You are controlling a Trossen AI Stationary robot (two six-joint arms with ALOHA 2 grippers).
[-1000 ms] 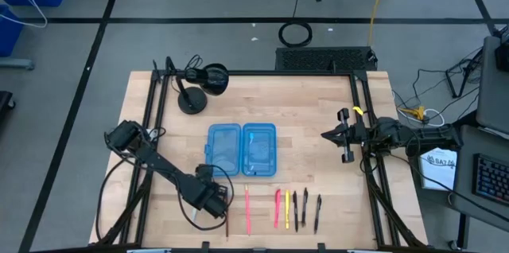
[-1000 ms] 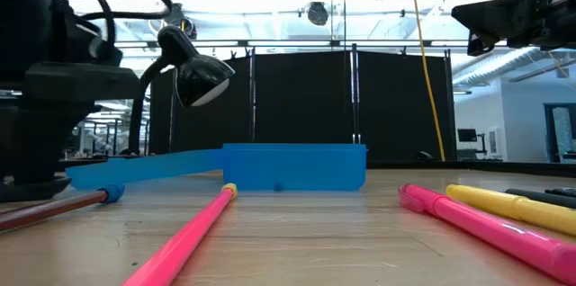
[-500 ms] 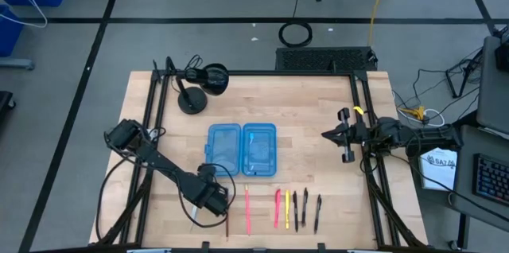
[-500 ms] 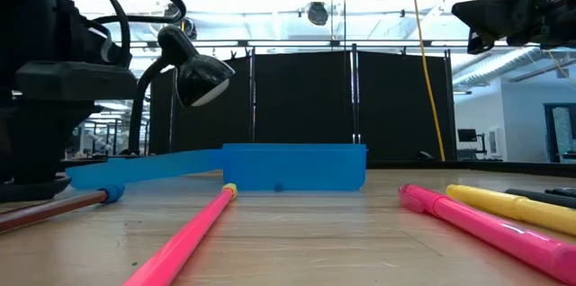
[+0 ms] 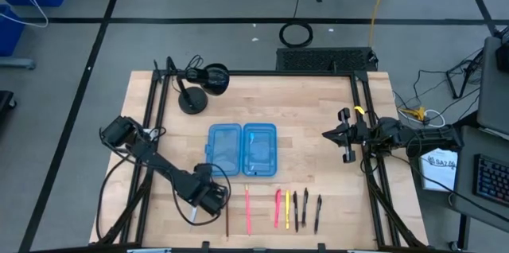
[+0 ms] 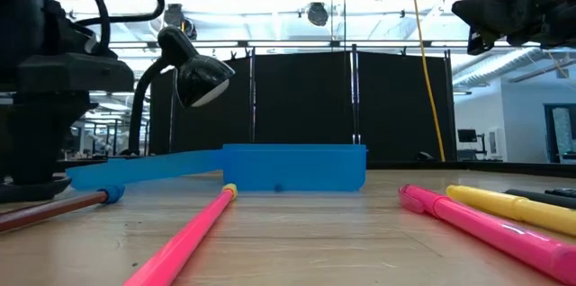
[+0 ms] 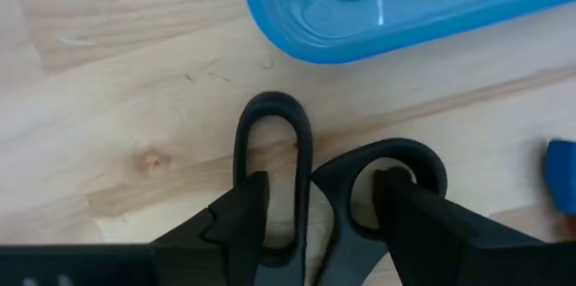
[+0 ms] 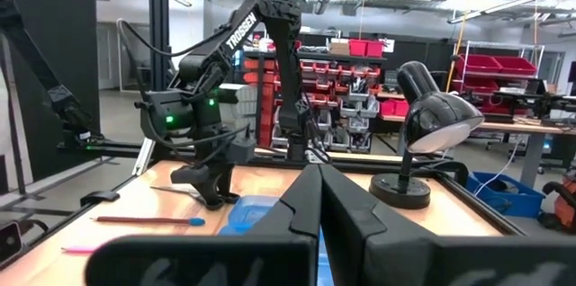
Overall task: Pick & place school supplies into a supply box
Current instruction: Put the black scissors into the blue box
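Note:
The small scissors lie flat on the table; their two black handle loops [image 7: 306, 178] fill the left wrist view, and the silver blades [image 5: 192, 216] poke out near the near edge. My left gripper [image 7: 319, 187] is open, low over the handles, one finger at each loop. The open blue supply box [image 5: 242, 149] lies flat just beyond, both halves up. Pens and markers lie in a row at the near edge: a brown pencil [image 5: 227, 219], a pink pen [image 5: 247, 209], a pink marker [image 5: 277, 208], a yellow one [image 5: 287, 209] and black ones [image 5: 304, 205]. My right gripper [image 5: 342, 135] is shut, raised over the table's right side. My left gripper comes at the scissors' handle loops from above. One finger [image 7: 247, 210] overlaps the outer rim of the narrow loop, and the other [image 7: 400, 201] stands in the opening of the round loop [image 7: 396, 156]. I cannot tell whether either finger touches the plastic.
A black round-based desk lamp [image 5: 195, 86] stands at the far left of the table. Black frame rails run along the left and right sides. Bare wood lies between the box and my right gripper.
My left gripper has shifted slightly toward the table's left edge over the scissors. The supplies, the box and my right arm have stayed put.

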